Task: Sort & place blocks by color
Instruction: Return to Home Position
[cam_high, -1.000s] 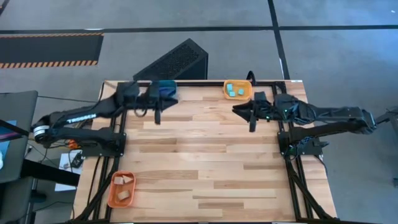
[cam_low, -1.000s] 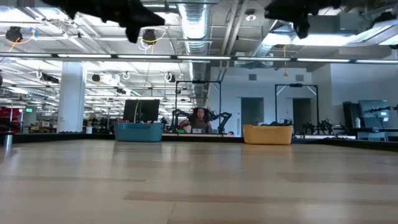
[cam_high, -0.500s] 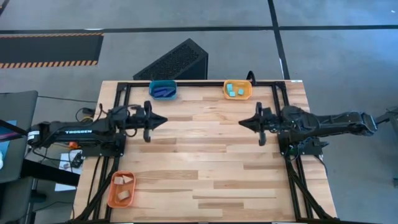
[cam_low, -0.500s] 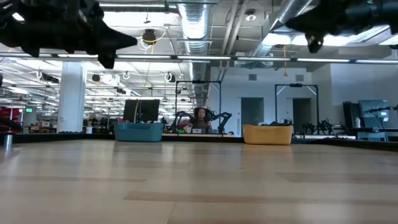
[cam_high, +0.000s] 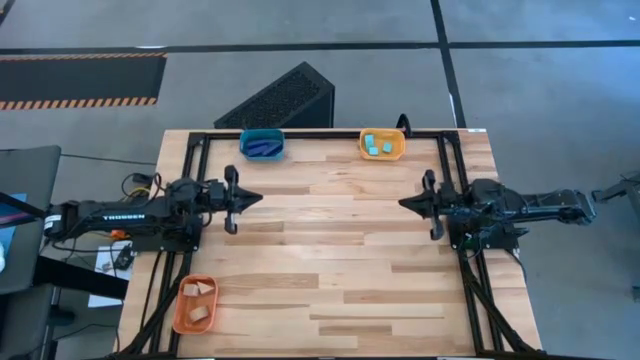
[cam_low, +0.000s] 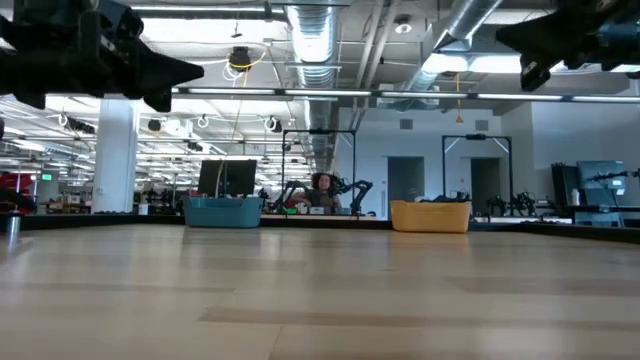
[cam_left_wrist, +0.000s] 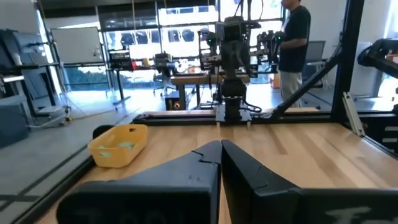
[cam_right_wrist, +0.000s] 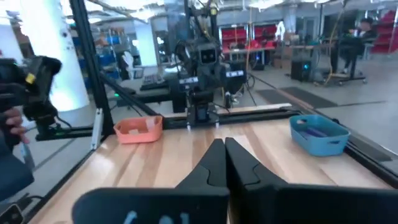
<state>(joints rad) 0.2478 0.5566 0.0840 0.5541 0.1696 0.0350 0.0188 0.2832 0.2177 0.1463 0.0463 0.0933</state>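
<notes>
"Where did the arms end up?"

"I'd drawn both back from the trays. My left claw (cam_high: 240, 197) and right claw (cam_high: 408, 203) faced each other across the tabletop (cam_high: 330, 250), each pinched closed on nothing."

"And the blocks?"

"The blue blocks (cam_high: 264, 147) lay in the teal tray (cam_high: 244, 147), well off the left claw's side. The cyan blocks (cam_high: 376, 146) were in the yellow tray (cam_high: 398, 150), off the right claw's side. The tan pieces (cam_high: 197, 303) sat in the orange tray (cam_high: 180, 322). I judged the sorting finished."

Dark left arm (cam_high: 120, 212) stretched low along the 9 o'clock edge of the pale wooden tabletop (cam_high: 330, 250). Its two-finger left hand (cam_high: 252, 197) points toward 3 o'clock, fingers pressed together, empty. Dark right arm (cam_high: 530, 203) at 3 o'clock. Its right hand (cam_high: 405, 204) points toward 9 o'clock, fingers together, empty. Both hands hang clear of the surface.
</notes>
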